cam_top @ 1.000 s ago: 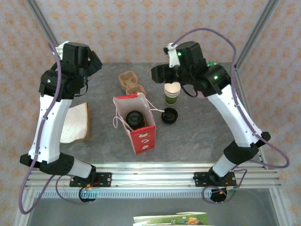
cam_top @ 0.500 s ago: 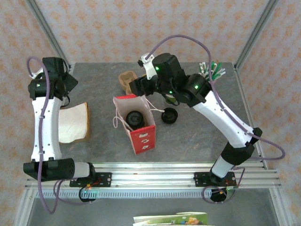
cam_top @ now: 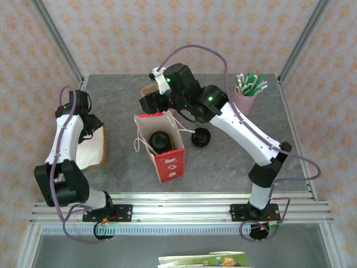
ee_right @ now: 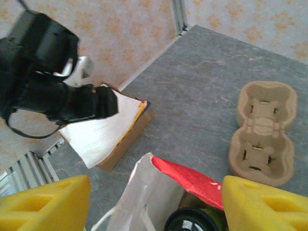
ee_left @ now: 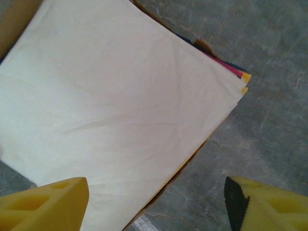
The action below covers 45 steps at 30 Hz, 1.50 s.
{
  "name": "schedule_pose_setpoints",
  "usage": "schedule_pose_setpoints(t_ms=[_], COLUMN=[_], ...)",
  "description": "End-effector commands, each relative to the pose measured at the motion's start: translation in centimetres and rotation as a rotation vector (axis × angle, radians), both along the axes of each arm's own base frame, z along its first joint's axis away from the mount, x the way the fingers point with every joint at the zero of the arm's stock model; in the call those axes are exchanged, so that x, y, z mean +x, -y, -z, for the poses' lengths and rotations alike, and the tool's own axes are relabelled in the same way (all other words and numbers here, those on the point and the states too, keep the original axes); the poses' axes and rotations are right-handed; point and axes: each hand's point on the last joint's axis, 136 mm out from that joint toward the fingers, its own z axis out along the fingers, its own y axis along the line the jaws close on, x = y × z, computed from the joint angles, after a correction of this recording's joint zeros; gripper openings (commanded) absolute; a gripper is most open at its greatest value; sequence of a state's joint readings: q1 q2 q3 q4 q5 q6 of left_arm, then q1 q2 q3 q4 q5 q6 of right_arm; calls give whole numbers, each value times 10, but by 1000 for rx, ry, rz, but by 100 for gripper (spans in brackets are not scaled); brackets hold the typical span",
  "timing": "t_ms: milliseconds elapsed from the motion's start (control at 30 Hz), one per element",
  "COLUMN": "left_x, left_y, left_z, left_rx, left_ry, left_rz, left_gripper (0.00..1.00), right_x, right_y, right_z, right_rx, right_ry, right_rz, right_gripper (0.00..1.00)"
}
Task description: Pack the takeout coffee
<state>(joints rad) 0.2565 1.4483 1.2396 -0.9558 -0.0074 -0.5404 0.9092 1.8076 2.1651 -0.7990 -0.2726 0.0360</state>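
1. The overhead view shows the takeout coffee standing inside the open red-and-white paper bag near the middle of the grey desk, its black lid facing up.
2. The right wrist view looks down into the same bag. The right tool hangs over the bag's mouth with its yellow fingers wide apart and nothing held. The coffee's lid shows low between them.
3. That view also gives the whole two-welled cardboard cup carrier, lying near the bag. From overhead the right arm covers most of it.
4. The left wrist view shows the left tool spread and gripping nothing, poised above a stack of sheets. The top sheet is white, yellow and pink edges peep out at one corner, and a brown board lies beneath.
5. From overhead the stack lies at the desk's left edge, well apart from the bag, with the left arm folded back over it.
6. The overhead view also takes in a loose black lid on the desk just right of the bag, and a pink cup of green-and-white stirrers at the far right corner.
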Motion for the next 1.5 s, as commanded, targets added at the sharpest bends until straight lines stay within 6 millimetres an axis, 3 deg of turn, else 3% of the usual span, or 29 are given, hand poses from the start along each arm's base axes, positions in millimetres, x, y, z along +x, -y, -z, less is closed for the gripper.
schedule_pose_setpoints(t_ms=[0, 233, 400, 733, 1233, 1467], left_x=[19, 42, 55, 61, 64, 71], left_y=[6, 5, 12, 5, -6, -3], left_z=[12, 27, 48, 54, 56, 57], left_rx=[41, 74, 34, 67, 115, 99], left_ry=[-26, -14, -4, 11, -14, -7], left_rz=[120, 186, 230, 210, 199, 216], left_gripper=[74, 65, 62, 49, 34, 32], right_x=[-3, 0, 2, 4, 4, 4], right_y=[-10, -16, -20, -25, -24, -24], right_z=[-25, 0, 11, 30, 33, 32], right_rx=[71, 29, 14, -23, -36, -36], right_ry=[41, -3, -24, -59, -69, -71], right_rz=[-42, -45, -47, -51, -49, -48], right_gripper=[72, 72, 72, 72, 72, 72])
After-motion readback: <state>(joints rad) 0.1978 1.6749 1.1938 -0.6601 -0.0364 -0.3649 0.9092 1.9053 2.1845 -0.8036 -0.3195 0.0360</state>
